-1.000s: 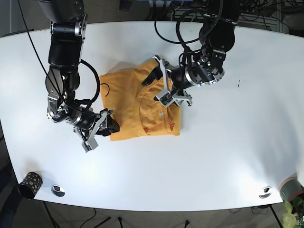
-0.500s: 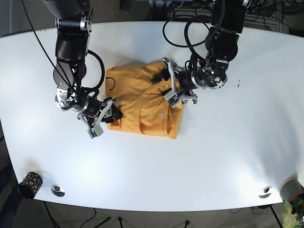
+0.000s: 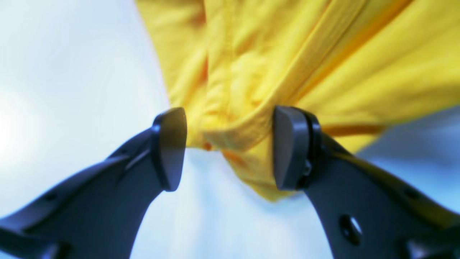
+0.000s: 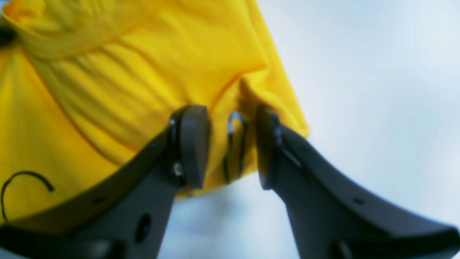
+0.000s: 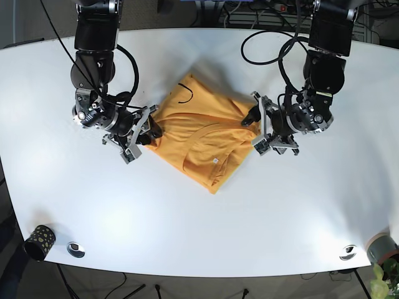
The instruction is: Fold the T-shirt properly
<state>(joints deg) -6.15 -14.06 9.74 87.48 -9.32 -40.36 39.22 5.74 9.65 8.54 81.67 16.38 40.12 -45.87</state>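
Lying near the middle of the white table (image 5: pixel 206 230), the yellow T-shirt (image 5: pixel 199 134) is bunched into a rough diamond, with 1 corner pointing toward 6 o'clock and another up around 12. Both arms have a piece of it.

Left end effector (image 3: pixel 230 147) sits at the shirt's 3 o'clock edge in the base view. Its wrist camera shows the 2 dark fingers (image 3: pixel 169 149) spread fairly wide, with a thick bunched fold of fabric sitting between them. The cloth looks to touch the right-hand pad, but I can't tell if the other pad touches, so it's more straddling than pinching.

Right end effector (image 4: pixel 230 147) is at the 9 o'clock edge. Its fingers (image 4: pixel 192 145) are much closer together, nipping a narrow ridge of the hem, with a small dark loop showing in the gap. A thin black curved line (image 5: pixel 184 92) shows on the shirt near the 12 o'clock corner.

Table extras: a dark patterned cup (image 5: pixel 40 241) at the 7 o'clock corner, with a small round metal thing (image 5: pixel 76 250) beside it.
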